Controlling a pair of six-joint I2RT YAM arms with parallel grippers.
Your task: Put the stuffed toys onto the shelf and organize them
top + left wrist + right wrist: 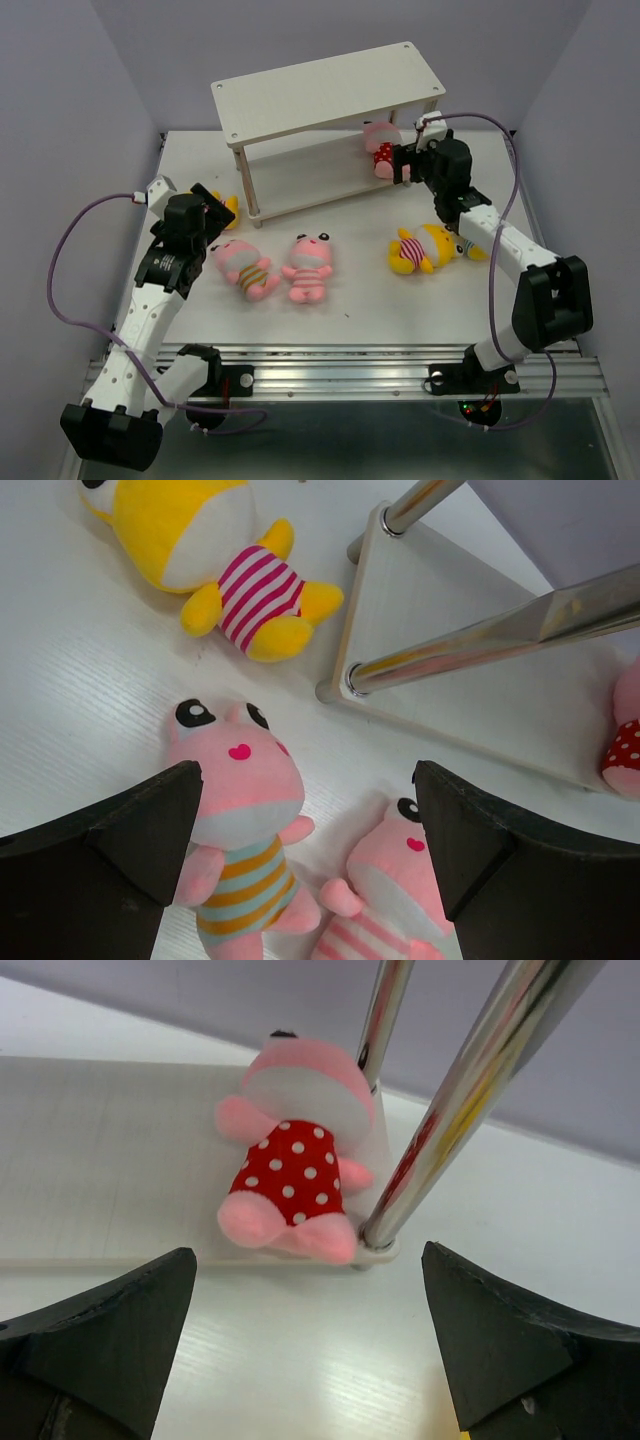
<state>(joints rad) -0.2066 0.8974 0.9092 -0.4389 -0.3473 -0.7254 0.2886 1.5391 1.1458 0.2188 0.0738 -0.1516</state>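
One pink plush toy in a red polka-dot shirt (290, 1160) lies on the lower board of the off-white two-tier shelf (320, 85), at the right end by the leg. Right gripper (308, 1270) is just in front of it, spread, holding nothing. Left gripper (308, 772) is spread above the pink orange-striped plush (243, 266), with the pink pink-striped plush (308, 268) beside it on the white table (350, 305). Yellow striped-shirt plush (235, 570) lies by the shelf's left leg. Another yellow plush (425, 250) lies right of centre.

By polka-dot toy (290, 1175), shelf leg (440, 1120) obstructs; board (110, 1160) open

Two white arms (140, 310) with black joints, each trailing a purple cable (60, 250).
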